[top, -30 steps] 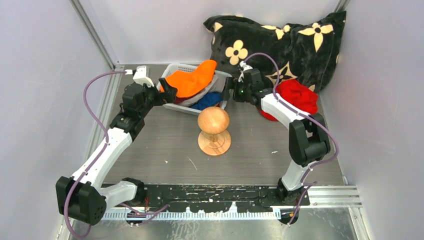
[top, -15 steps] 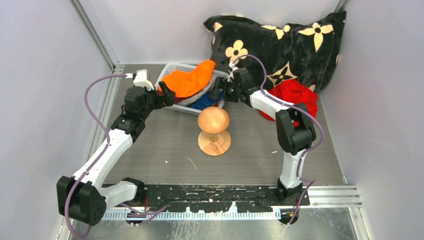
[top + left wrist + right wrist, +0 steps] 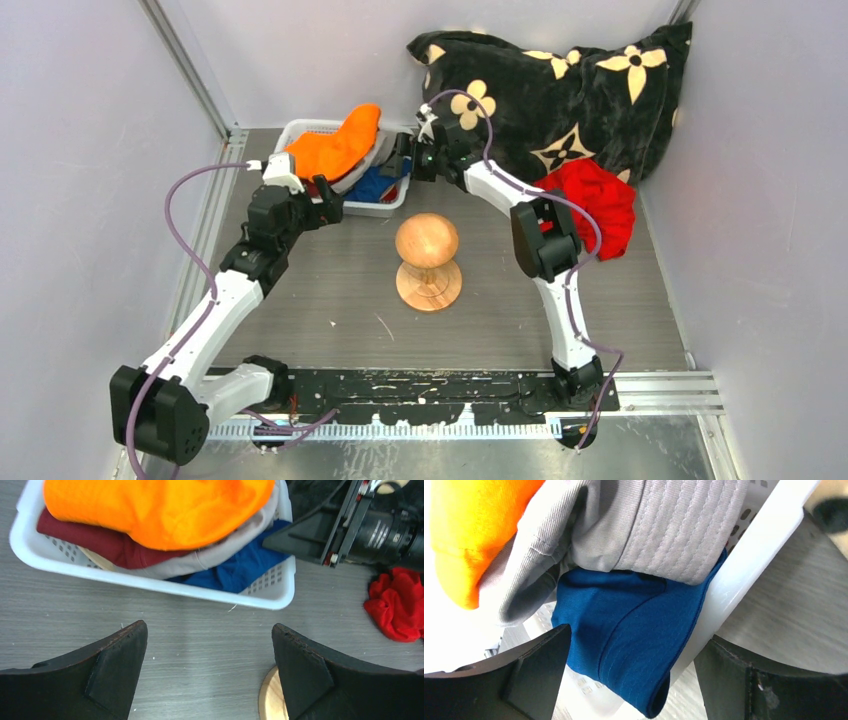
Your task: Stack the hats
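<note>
Left arm: your left arm runs from its base at the near left corner of the desk (image 3: 330, 300) diagonally toward the far side. Its wrist ends just short of the white plastic mesh basket (image 3: 375, 210).
Left pincer: the left pincer (image 3: 209, 635) faces the basket's near wall with its jaws spread wide. Only bare desk lies between them, and they hold nothing.
Right arm: your right arm rises from the near right, bends at the elbow beside the round-headed wooden stand (image 3: 428, 260), and reaches far and left to the basket's right end.
Right pincer: the right pincer (image 3: 636, 640) is wide apart. Blue cloth and the basket's white wall sit in the gap, but you cannot tell whether a finger touches either.
Hats in basket: the orange fabric bucket hat (image 3: 335, 150) lies on top of the pile. The grey fabric bucket hat (image 3: 674, 525) is under it, and the dark red fabric bucket hat (image 3: 95, 537) shows at the left. The blue fabric bucket hat (image 3: 624, 625) is pressed against the right wall.
Loose hat: the bright red fabric bucket hat (image 3: 595, 205) lies crumpled on the desk, well apart from the basket. It is against the black cushion with cream flowers (image 3: 560, 90).
Stand: it is upright mid-desk, near the basket's front.
</note>
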Motion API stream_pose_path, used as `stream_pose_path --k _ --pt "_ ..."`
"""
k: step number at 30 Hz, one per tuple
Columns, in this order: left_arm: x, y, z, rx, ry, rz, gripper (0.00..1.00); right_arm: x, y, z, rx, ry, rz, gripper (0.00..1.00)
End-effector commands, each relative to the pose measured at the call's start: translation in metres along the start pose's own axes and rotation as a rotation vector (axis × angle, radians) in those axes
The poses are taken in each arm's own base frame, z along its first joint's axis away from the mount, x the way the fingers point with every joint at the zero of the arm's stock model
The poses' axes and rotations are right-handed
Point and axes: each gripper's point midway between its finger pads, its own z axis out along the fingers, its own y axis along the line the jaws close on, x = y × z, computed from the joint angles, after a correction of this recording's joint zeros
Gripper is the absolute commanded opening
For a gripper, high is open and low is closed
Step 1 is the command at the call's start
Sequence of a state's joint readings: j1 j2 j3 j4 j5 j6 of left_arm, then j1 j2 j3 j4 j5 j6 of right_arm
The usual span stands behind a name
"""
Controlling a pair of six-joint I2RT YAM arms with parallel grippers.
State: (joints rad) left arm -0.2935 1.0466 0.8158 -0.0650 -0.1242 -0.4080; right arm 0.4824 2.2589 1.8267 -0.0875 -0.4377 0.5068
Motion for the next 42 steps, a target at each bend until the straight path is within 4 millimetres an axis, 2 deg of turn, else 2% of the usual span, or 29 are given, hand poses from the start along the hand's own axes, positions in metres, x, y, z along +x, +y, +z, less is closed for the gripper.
stream_pose_path --k 1,6,12,16,22,27,31,34,42 --pt "-0.001 0.001 0.0 0.0 -0.028 -0.004 0.93 -0.044 0.053 0.005 -0.207 -0.087 -0.076 0.93" --pt "0.013 0.002 0.01 0.003 -0.021 -0.033 0.92 -0.051 0.068 0.012 -0.302 -0.083 -0.108 0.93" --pt "0.031 0.003 0.028 0.012 -0.016 -0.085 0.91 -0.071 0.073 -0.005 -0.258 -0.139 -0.175 0.97" --pt "0.044 0.003 0.041 0.016 0.002 -0.098 0.89 -0.088 0.072 -0.033 -0.2 -0.199 -0.213 1.0" --pt "0.065 0.003 0.06 0.003 0.03 -0.098 0.89 -0.113 0.064 -0.086 -0.079 -0.307 -0.249 1.0" --pt "0.077 0.001 0.079 0.0 0.046 -0.105 0.89 -0.121 0.058 -0.137 0.056 -0.369 -0.279 1.0" --pt "0.083 0.0 0.093 -0.001 0.052 -0.111 0.89 -0.111 0.048 -0.177 0.185 -0.405 -0.286 1.0" --pt "0.087 -0.001 0.106 -0.006 0.053 -0.111 0.89 -0.097 0.04 -0.207 0.262 -0.434 -0.28 1.0" --pt "0.085 0.003 0.136 -0.04 0.032 -0.087 0.89 -0.026 0.008 -0.271 0.437 -0.41 -0.203 1.0"
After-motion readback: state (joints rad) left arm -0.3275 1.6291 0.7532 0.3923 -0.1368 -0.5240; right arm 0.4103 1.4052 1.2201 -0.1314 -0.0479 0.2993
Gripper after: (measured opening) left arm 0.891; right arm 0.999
